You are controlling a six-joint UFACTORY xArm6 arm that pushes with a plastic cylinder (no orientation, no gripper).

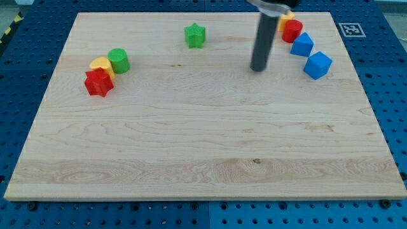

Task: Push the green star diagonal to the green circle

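The small green star-shaped block (195, 35) sits near the 12 o'clock edge of the pale wooden surface (203, 152), well apart from the green cylindrical circle block (118, 60) at about 10 o'clock. It looks light, rigid and likely to slide or spin; I judge a push through its middle from its 3 o'clock side best. There is no claw, only my tip (257, 69), right of the star.

Count: two green, two red, two blue, two yellow blocks, eight in all.
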